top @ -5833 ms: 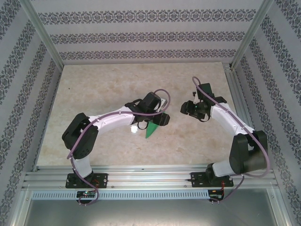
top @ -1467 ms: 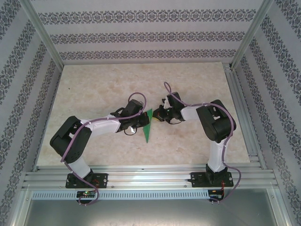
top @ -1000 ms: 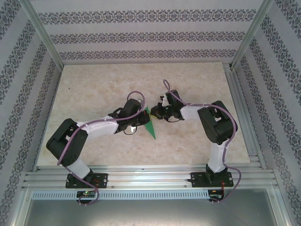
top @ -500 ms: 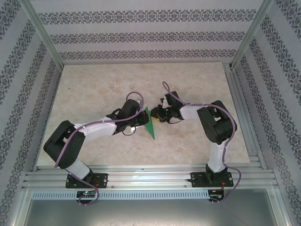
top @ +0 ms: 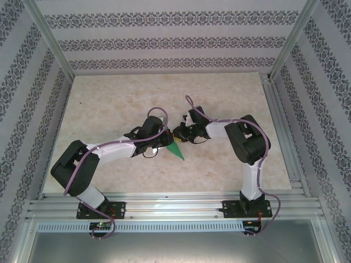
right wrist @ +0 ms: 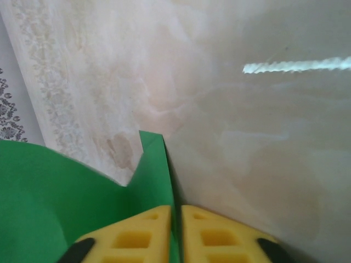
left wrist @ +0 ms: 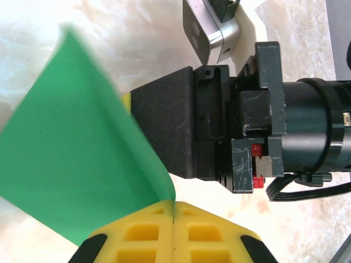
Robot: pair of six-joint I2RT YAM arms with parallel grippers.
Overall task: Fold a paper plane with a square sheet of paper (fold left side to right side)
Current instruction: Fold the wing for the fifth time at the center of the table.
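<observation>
Over the pale table point(top: 109, 98), the right gripper point(right wrist: 175, 216) now pinches the green paper plane point(left wrist: 71, 148) too, beside the left gripper point(left wrist: 174, 213) shut on it, so folding can go on.

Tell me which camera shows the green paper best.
Left wrist: the green paper spreads wide across the frame, one corner pinched between yellow pads. Top external gives a small green tip; right wrist, a close folded edge.

The paper plane point(top: 176, 149) is plain bright green, and the right gripper point(right wrist: 175, 212) has yellow fingers point(right wrist: 219, 236). The table point(top: 109, 104) is beige with a pale marble pattern, and the walls point(top: 164, 41) are white with dark floral bands.
</observation>
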